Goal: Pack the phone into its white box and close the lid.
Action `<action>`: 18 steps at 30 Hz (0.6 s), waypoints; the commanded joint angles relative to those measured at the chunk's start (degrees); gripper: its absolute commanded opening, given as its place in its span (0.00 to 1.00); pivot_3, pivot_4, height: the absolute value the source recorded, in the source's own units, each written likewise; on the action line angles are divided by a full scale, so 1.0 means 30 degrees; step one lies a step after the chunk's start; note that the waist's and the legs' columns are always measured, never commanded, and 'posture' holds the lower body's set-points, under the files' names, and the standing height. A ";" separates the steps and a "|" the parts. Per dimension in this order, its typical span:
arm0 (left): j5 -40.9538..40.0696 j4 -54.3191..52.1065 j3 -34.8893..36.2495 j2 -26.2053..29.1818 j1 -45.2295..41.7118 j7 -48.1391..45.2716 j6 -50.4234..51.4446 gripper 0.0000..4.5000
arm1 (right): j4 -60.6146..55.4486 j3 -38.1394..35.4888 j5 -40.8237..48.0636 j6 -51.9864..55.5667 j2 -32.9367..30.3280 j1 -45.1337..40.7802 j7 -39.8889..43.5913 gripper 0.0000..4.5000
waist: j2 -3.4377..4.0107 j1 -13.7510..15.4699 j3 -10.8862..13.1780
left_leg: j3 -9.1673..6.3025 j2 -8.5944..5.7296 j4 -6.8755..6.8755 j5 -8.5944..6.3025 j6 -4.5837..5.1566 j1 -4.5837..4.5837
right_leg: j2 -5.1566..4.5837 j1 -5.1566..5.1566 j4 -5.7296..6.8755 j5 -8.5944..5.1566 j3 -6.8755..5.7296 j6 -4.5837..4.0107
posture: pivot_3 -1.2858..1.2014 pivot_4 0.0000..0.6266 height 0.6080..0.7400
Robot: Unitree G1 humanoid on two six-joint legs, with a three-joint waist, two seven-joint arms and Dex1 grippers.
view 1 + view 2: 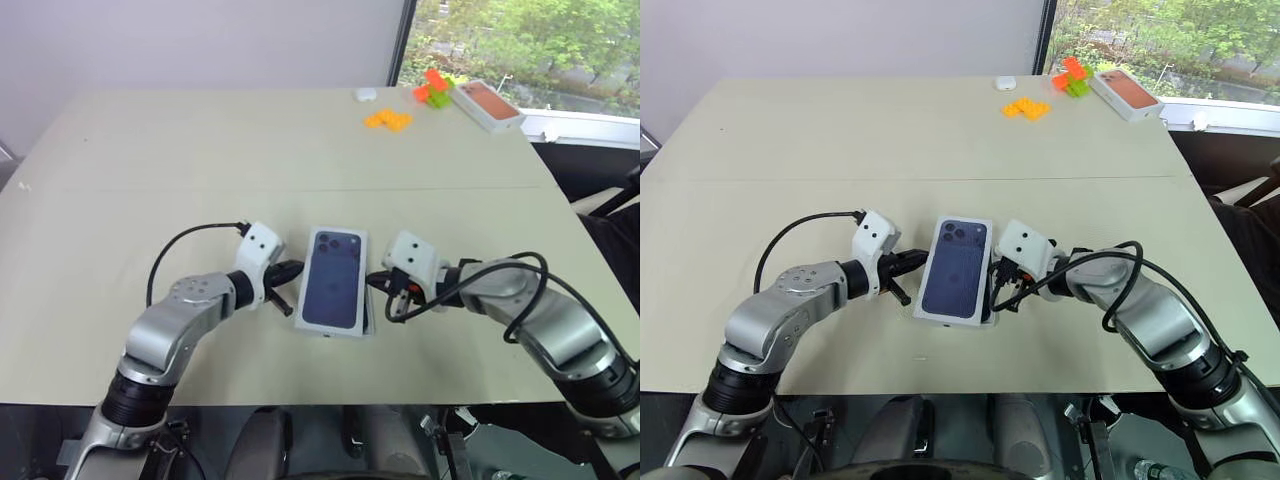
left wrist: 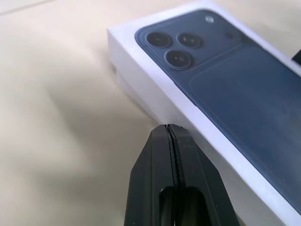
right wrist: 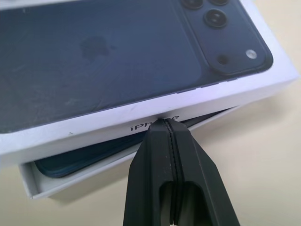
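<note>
Lid (image 1: pixel 333 279) between both closed end effectors

You see two silver-grey arms with black joints, white camera blocks at each wrist, looping black cables, and paired black wedge-shaped fingers (image 2: pixel 171 179).

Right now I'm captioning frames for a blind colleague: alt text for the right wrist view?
Shut black right gripper meets the side of the lid, which sits askew over the white box, the phone showing in the gap.
</note>
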 commanded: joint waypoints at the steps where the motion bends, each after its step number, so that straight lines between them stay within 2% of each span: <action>1: -0.0283 -0.0753 -0.0597 -0.0178 -0.0267 -0.0587 -0.0381 0.01 | -0.0937 -0.0526 0.0003 -0.0256 0.0248 -0.0162 0.0029 0.00 | 0.0000 0.0006 0.0000 | 0.0000 0.0000 0.0000 0.0000 0.0000 0.0000 | 0.0000 0.0000 0.0001 0.0000 0.0001 0.0000 | 0.52 0.24 1.00; 18: -0.0359 -0.1555 -0.0652 0.0945 0.0578 -0.1283 0.0104 0.01 | -0.0529 -0.0415 -0.0691 -0.0405 0.0844 -0.0045 -0.0102 0.00 | 0.0000 0.0002 0.0000 | -0.0001 -0.0002 0.0001 0.0001 -0.0001 0.0000 | 0.0002 -0.0002 0.0004 0.0000 0.0001 0.0000 | 0.52 0.24 1.00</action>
